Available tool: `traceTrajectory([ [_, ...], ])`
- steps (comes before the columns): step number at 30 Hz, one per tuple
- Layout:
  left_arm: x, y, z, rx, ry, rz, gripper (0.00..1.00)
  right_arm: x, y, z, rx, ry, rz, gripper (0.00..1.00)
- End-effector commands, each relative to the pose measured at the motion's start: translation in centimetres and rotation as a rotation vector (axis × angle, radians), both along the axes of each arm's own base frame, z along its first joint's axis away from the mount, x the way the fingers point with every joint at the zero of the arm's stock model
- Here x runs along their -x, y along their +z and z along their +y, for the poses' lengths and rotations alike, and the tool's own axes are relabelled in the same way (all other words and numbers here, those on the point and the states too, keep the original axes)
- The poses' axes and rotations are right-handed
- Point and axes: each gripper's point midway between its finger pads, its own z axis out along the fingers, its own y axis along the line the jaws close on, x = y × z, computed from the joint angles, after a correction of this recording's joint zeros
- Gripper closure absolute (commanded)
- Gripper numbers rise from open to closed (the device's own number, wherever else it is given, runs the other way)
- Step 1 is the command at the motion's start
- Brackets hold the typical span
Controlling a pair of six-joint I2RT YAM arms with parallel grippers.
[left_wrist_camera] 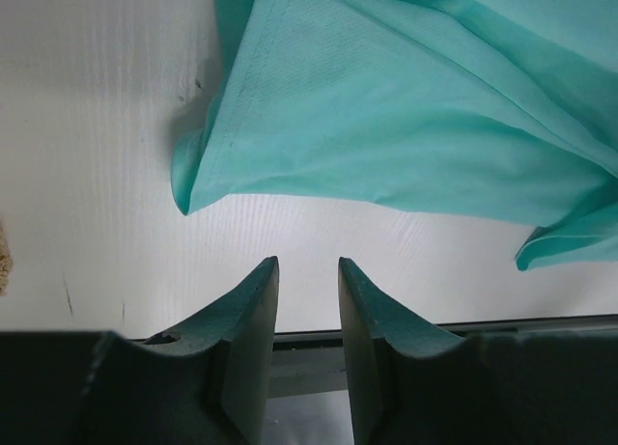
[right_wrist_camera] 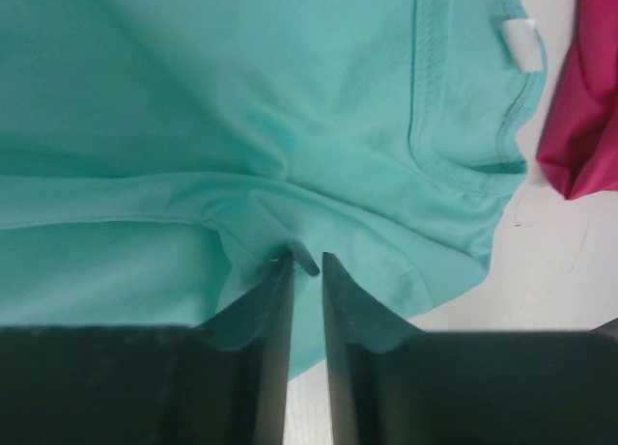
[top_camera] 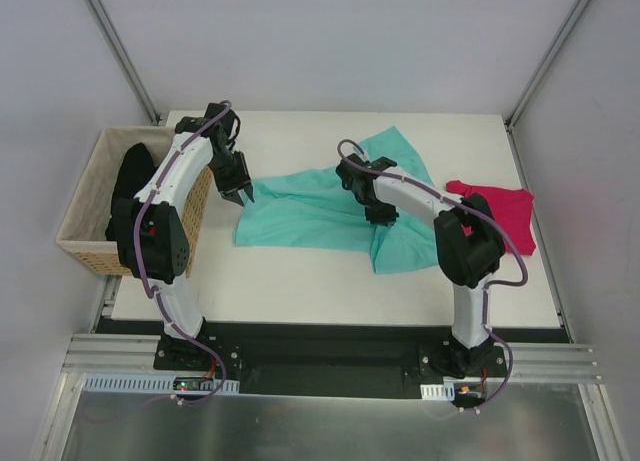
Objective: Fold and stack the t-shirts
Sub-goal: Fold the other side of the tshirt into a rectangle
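1. The white rectangular table (top_camera: 330, 281) carries everything; bare board shows along its near side, where I judge there is room for folding.
2. The teal-green soft cloth t-shirt (top_camera: 300, 216) lies spread but rumpled across the middle of the table, between the two arms. One part trails toward the left arm and its ribbed collar points right. It looks like the shirt being worked on, since both arms reach toward it.
3. The tan woven basket (top_camera: 85, 251) stands off the table's left edge with black cloth (top_camera: 130, 176) inside it, probably shirts waiting their turn.
4. The magenta-pink crumpled t-shirt (top_camera: 505, 216) sits at the right edge, just beside the teal collar, apparently set aside.
5. The right gripper (right_wrist_camera: 307, 257) is down on the teal shirt near the collar. Its jaws stand a narrow slit apart, with a small pucker of cloth at the tips. Whether that tuck is pinched I cannot tell.
6. The left gripper (left_wrist_camera: 308, 262) hangs over bare table just beside the shirt's left corner. Its jaws are parted with nothing between them, and it touches nothing.
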Motion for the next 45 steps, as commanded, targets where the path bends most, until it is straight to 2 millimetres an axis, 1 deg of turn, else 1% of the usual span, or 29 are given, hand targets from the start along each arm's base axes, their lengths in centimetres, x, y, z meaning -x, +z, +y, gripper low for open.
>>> traceTrajectory([
  [1,1.1,1.9,0.4,-0.019,-0.026,-0.035,0.69,-1.3,2.6,-1.0,0.075,0.037,-0.031,0.71],
  [2,1.1,1.9,0.4,-0.017,-0.026,-0.037,0.69,-1.5,3.2,-1.1,0.071,0.036,-0.045,0.70],
  [3,1.1,1.9,0.4,-0.017,-0.026,-0.035,0.69,-1.5,3.7,-1.2,0.071,0.041,-0.054,0.58],
  [5,1.1,1.9,0.4,-0.016,-0.027,-0.036,0.69,-1.1,4.3,-1.2,0.056,0.042,-0.064,0.51],
  [6,1.1,1.8,0.3,-0.013,-0.026,-0.034,0.69,-0.9,5.0,-1.2,0.035,0.040,-0.077,0.47],
  [8,1.0,1.9,0.3,-0.012,-0.026,-0.037,0.69,0.1,5.1,-1.4,0.022,0.026,-0.076,0.46],
  [9,0.9,1.9,0.3,-0.012,-0.026,-0.040,0.69,0.6,5.7,-1.3,0.003,0.020,-0.088,0.46],
  [10,0.9,2.0,0.2,-0.008,-0.027,-0.042,0.69,1.1,5.8,-1.3,-0.009,0.008,-0.093,0.46],
  [11,0.8,2.0,0.2,-0.007,-0.027,-0.043,0.69,2.1,5.4,-1.0,-0.005,0.022,-0.080,0.46],
  [12,0.8,1.9,0.1,-0.005,-0.027,-0.043,0.69,2.6,6.0,-0.9,-0.017,0.022,-0.097,0.46],
  [14,0.6,1.8,0.0,0.000,-0.030,-0.043,0.69,3.9,5.9,-0.1,-0.025,0.035,-0.102,0.47],
  [15,0.5,1.7,-0.1,0.002,-0.033,-0.044,0.69,4.7,5.6,0.0,-0.020,0.038,-0.088,0.47],
  [16,0.5,1.7,0.0,0.003,-0.032,-0.041,0.69,5.1,5.8,0.2,-0.026,0.043,-0.091,0.47],
  [17,0.5,1.6,-0.1,0.005,-0.035,-0.040,0.69,5.8,5.7,1.0,-0.034,0.055,-0.091,0.48],
  [19,0.5,1.5,-0.1,0.004,-0.040,-0.036,0.69,6.9,5.2,1.5,-0.034,0.072,-0.069,0.49],
  [20,0.5,1.5,-0.1,0.004,-0.040,-0.037,0.69,7.5,5.1,2.1,-0.040,0.082,-0.067,0.49],
  [22,0.5,1.4,-0.1,0.004,-0.042,-0.035,0.69,8.6,4.5,2.8,-0.039,0.103,-0.045,0.50],
  [24,0.6,1.3,-0.1,0.004,-0.042,-0.034,0.69,9.4,3.9,2.9,-0.048,0.094,-0.033,0.50],
  [25,0.7,1.3,-0.1,0.006,-0.043,-0.032,0.69,9.7,4.0,3.0,-0.065,0.093,-0.039,0.51],
  [26,0.6,1.3,-0.1,0.005,-0.044,-0.035,0.69,9.8,3.7,3.6,-0.105,0.088,-0.043,0.51],
  [27,0.8,1.2,0.0,0.004,-0.042,-0.029,0.69,10.4,2.9,3.2,-0.113,0.068,-0.035,0.52],
  [29,0.9,1.1,0.0,0.001,-0.041,-0.033,0.69,10.5,2.9,3.6,-0.164,0.060,-0.048,0.52],
  [33,1.0,1.0,0.0,-0.001,-0.043,-0.030,0.69,10.6,2.4,3.8,-0.169,0.037,-0.043,0.52],
  [34,1.0,0.9,0.0,0.000,-0.043,-0.026,0.69,10.8,2.2,3.7,-0.169,0.034,-0.036,0.52],
  [38,1.0,1.0,0.0,0.001,-0.046,-0.027,0.69,10.9,1.3,4.6,-0.216,0.030,-0.023,0.52],
  [40,1.0,1.0,0.1,-0.002,-0.046,-0.029,0.69,11.0,0.7,4.5,-0.225,0.008,-0.015,0.52],
  [41,1.0,1.0,0.1,-0.004,-0.047,-0.028,0.69,11.3,0.1,4.6,-0.240,-0.003,0.004,0.52],
  [45,1.2,0.8,0.1,-0.005,-0.047,-0.021,0.69,11.5,-0.8,4.1,-0.261,-0.037,0.017,0.52],
])
